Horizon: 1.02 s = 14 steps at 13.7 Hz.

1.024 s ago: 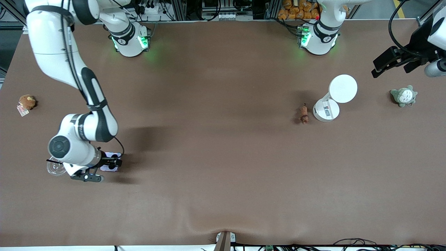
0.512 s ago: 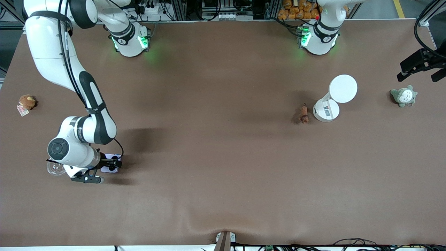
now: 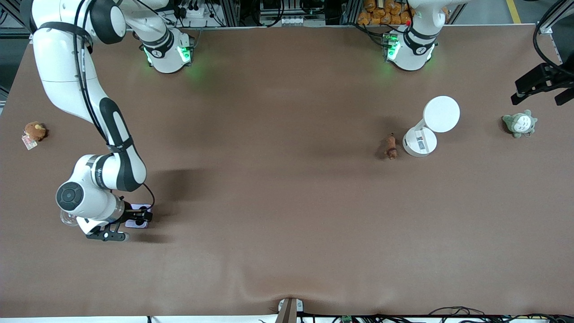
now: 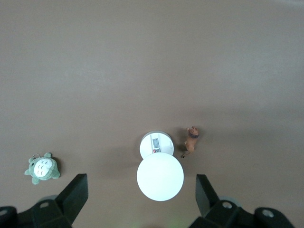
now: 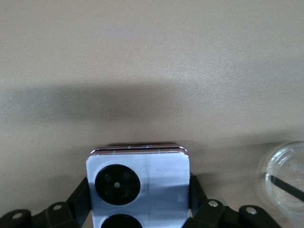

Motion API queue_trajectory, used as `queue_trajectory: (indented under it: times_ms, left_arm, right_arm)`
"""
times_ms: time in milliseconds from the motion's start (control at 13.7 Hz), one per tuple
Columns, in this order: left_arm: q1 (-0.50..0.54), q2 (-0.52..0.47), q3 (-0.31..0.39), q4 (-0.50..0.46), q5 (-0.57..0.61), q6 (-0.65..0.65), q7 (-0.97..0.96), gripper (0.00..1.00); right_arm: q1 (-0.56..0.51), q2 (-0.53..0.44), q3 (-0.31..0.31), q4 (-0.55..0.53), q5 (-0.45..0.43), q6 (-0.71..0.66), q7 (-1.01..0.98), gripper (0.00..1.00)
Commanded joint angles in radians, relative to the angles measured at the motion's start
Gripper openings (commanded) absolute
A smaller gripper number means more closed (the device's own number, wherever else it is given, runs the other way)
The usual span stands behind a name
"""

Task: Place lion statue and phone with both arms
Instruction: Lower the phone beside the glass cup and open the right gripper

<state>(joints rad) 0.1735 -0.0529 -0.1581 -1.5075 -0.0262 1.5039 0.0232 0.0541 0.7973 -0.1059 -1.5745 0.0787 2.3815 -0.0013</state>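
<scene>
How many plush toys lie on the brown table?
2. The round brown plush toy with a tag lies at the right arm's end of the table; the grey-white plush toy lies at the left arm's end. None seems hidden.

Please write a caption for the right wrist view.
Right gripper shut on the lavender phone, beside a clear cup.

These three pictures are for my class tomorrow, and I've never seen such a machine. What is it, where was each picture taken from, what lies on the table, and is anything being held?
Two robot arms stand at a brown table. One picture looks down from a high camera; the others come from cameras on each wrist. The right gripper is shut on the phone, beside a clear cup. The left gripper waits open, high over the white stand. Beside the stand is the lion statue. A grey-white plush and a brown plush lie at the table's two ends.
</scene>
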Motion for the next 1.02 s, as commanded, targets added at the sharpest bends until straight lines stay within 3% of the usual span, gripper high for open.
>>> queue_trajectory:
  times_ms: [0,73,146,585,951]
  left_arm:
    - [-0.07,-0.016,0.087,-0.007,-0.008,-0.01,0.02,1.0]
    - [-0.139,-0.015,0.159,-0.008,-0.008,-0.01,0.021,1.0]
    - [-0.178,-0.015,0.198,-0.008,-0.006,-0.011,0.018,1.0]
    - [-0.222,0.047,0.213,0.007,0.052,-0.001,0.003,1.0]
    - [-0.216,0.021,0.21,0.001,0.078,-0.004,0.003,1.0]
  right_arm:
    - [-0.022,0.022,0.012,0.033,0.012,0.005,-0.025,0.53]
    - [-0.022,0.022,0.012,0.031,0.013,0.014,-0.023,0.64]
    - [-0.02,0.022,0.012,0.031,0.016,0.028,-0.017,1.0]
    - [-0.016,0.017,0.012,0.031,0.021,0.047,-0.012,1.0]
    - [-0.004,-0.042,0.012,0.037,0.013,-0.008,-0.019,1.0]
